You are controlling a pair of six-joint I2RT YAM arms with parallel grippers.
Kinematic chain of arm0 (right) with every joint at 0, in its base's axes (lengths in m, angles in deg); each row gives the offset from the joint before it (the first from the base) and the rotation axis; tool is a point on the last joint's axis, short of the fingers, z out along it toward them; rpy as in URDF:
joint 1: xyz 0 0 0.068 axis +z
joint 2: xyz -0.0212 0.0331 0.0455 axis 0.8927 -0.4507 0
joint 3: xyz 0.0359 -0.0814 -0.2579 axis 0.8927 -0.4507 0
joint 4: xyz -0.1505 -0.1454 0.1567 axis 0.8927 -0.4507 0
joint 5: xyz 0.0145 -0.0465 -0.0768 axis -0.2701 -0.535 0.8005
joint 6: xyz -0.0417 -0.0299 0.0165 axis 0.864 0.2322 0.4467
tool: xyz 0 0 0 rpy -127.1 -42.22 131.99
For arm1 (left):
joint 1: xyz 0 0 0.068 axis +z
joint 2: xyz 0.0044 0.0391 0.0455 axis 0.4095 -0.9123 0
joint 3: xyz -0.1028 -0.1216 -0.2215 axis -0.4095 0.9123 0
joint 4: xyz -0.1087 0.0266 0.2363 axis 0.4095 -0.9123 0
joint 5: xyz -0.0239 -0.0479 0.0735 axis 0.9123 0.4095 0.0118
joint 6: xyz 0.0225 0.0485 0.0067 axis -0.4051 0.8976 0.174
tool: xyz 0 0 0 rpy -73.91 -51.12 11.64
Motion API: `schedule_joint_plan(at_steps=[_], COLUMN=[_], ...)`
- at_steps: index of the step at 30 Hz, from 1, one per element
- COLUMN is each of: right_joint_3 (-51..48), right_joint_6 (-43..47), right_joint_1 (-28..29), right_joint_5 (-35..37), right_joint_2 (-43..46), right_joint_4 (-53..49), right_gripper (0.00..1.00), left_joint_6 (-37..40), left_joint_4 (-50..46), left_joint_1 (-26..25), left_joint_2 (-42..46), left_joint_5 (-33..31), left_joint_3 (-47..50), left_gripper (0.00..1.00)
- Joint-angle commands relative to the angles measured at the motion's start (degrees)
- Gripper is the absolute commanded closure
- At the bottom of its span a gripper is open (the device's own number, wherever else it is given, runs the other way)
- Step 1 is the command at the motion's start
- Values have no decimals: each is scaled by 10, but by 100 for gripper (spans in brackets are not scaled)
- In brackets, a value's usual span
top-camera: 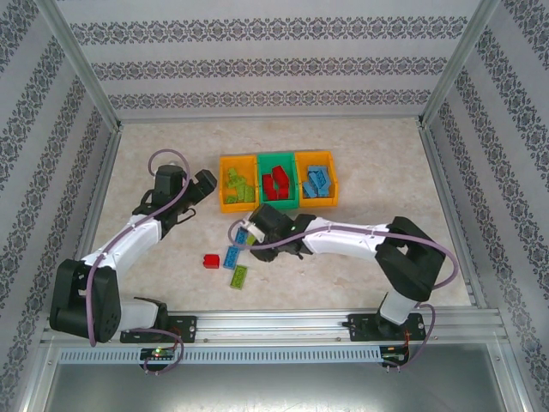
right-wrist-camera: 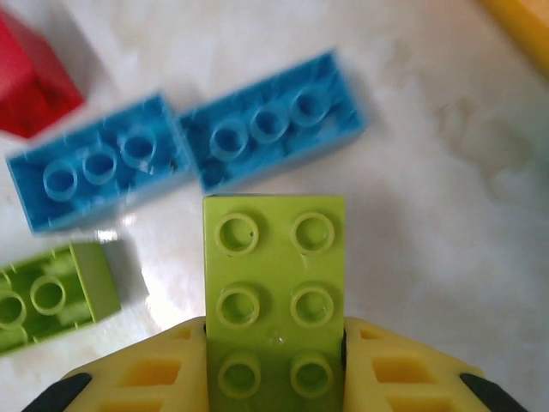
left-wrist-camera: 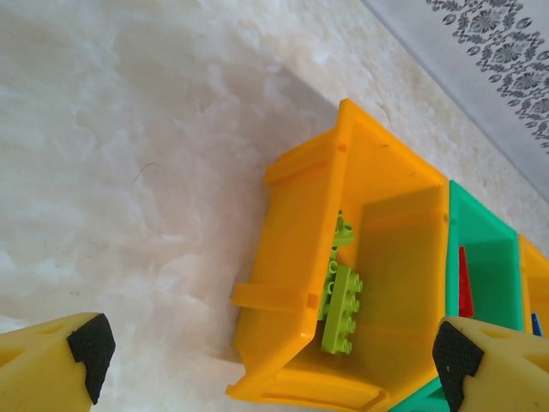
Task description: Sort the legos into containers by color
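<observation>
One green lego (right-wrist-camera: 274, 275) pinched tight in right fingers (right-wrist-camera: 146, 378), low over desk (right-wrist-camera: 446, 189) beside loose blue legos (right-wrist-camera: 270, 129) and red lego (right-wrist-camera: 34, 77). Left fingers (left-wrist-camera: 51, 365) spread wide by left orange bin (left-wrist-camera: 292, 249). Next: lift, carry to that bin's greens (left-wrist-camera: 343, 309), let go.

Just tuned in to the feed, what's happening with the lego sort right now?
The right tool is shut on a lime green brick, held over the table near what remains loose: a red brick, a blue brick next to a second blue brick, and a loose lime brick. The left tool hangs open by the left orange bin, which holds lime bricks. Red bricks sit in the green bin, blue bricks in the right orange bin.
</observation>
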Motion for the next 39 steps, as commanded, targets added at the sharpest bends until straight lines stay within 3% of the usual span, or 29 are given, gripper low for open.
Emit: schedule_joint_plan(at_steps=[1, 7, 13, 21, 27, 33, 39], right_joint_3=[41, 160, 288, 349, 412, 414, 403], right_joint_6=[-45, -149, -254, -316, -320, -350, -370], right_joint_1=[-37, -99, -141, -160, -163, -174, -177], right_joint_5=[-66, -117, -166, -124, -128, -124, -148], right_joint_2=[9, -58, -160, -235, -284, -302, -296], right_joint_4=[34, 30, 8, 13, -15, -22, 10], right_gripper=[71, 72, 71, 66, 64, 49, 37], left_joint_6=[31, 50, 85, 110, 83, 59, 24], left_joint_4=[-15, -124, -173, -253, -266, -303, -336], left_joint_1=[5, 5, 3, -25, -50, -82, -151], left_joint_2=[25, 53, 57, 75, 90, 92, 92], left_joint_5=[-7, -36, -39, -66, -59, -65, -75], left_joint_3=[13, -8, -6, 1, 29, 45, 47], left_gripper=[2, 1, 0, 0, 0, 0, 0])
